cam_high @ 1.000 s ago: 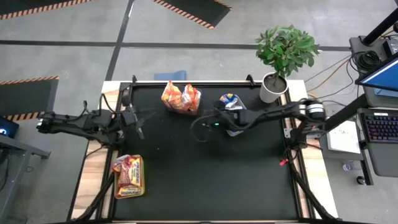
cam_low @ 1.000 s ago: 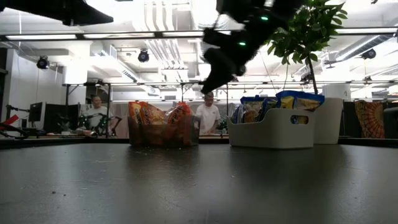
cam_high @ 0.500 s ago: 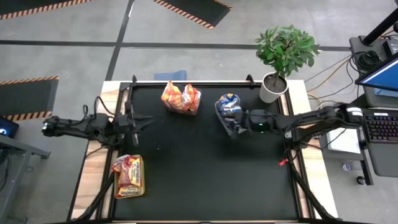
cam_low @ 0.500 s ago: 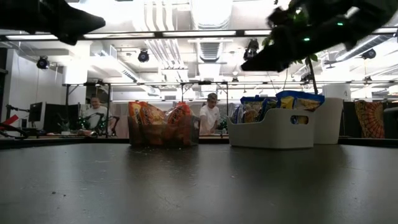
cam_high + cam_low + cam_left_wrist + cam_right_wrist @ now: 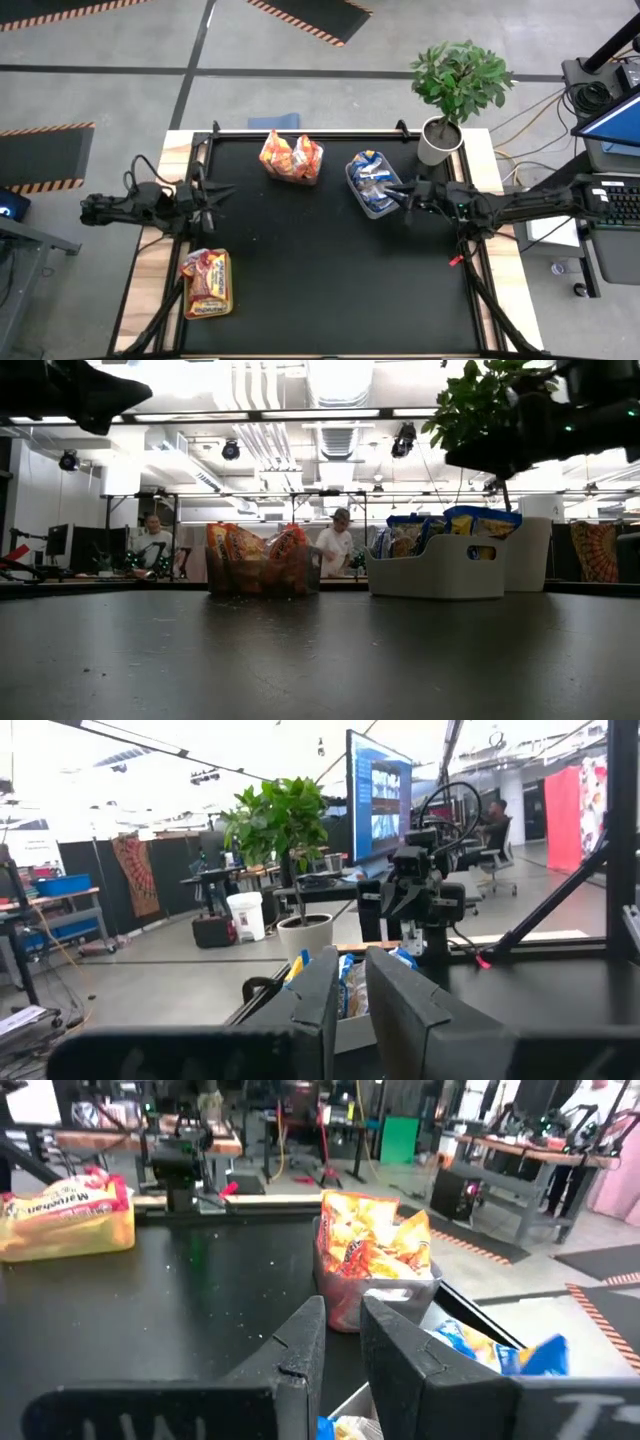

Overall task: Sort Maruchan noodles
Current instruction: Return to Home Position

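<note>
We judge the noodles (image 5: 291, 158) light, crinkly and brittle; grip a packet's edge. Both grippers' fingers (image 5: 318, 998) nearly closed, empty.

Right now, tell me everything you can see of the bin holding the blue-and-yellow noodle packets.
The grey bin is a pale, smooth plastic tub with rounded corners and a handle slot in its side. It stands upright near the table's far edge, right of centre, close beside the white plant pot. Blue-and-yellow packets stand crowded inside, their tops poking above the rim. The right claw hangs close to its right side, empty and not touching it.
</note>
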You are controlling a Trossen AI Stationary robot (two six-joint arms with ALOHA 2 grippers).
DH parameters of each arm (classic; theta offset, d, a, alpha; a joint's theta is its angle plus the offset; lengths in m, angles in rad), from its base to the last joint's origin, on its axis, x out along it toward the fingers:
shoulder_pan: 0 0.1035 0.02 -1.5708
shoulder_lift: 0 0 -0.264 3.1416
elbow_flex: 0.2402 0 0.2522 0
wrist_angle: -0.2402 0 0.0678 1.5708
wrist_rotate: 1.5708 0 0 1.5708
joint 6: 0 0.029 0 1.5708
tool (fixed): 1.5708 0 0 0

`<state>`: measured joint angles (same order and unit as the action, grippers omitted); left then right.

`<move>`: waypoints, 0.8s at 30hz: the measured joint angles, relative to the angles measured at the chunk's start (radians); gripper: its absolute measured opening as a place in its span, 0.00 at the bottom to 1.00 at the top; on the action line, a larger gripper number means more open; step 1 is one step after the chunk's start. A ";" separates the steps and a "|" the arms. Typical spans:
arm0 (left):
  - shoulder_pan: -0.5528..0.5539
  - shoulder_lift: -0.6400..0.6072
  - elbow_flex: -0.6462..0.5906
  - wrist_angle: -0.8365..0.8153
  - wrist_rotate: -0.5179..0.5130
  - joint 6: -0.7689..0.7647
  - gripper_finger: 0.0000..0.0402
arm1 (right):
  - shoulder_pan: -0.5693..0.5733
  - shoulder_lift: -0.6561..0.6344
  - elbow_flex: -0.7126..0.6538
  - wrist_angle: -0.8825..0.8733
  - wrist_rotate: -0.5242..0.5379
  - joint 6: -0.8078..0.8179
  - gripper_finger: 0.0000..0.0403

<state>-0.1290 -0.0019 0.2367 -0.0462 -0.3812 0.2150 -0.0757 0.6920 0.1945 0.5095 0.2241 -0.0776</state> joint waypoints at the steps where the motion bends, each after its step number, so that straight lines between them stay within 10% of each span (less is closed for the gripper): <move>1: 0.000 0.001 0.000 -0.003 -0.003 0.000 0.09 | 0.000 -0.030 -0.018 0.000 0.000 0.000 0.14; 24: 0.000 0.002 -0.096 0.010 -0.002 -0.129 0.09 | -0.002 -0.551 -0.182 -0.163 -0.122 -0.026 0.14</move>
<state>-0.1290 -0.0002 0.1403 -0.0364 -0.3832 0.0864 -0.0772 0.1411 0.0128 0.3461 0.1017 -0.1034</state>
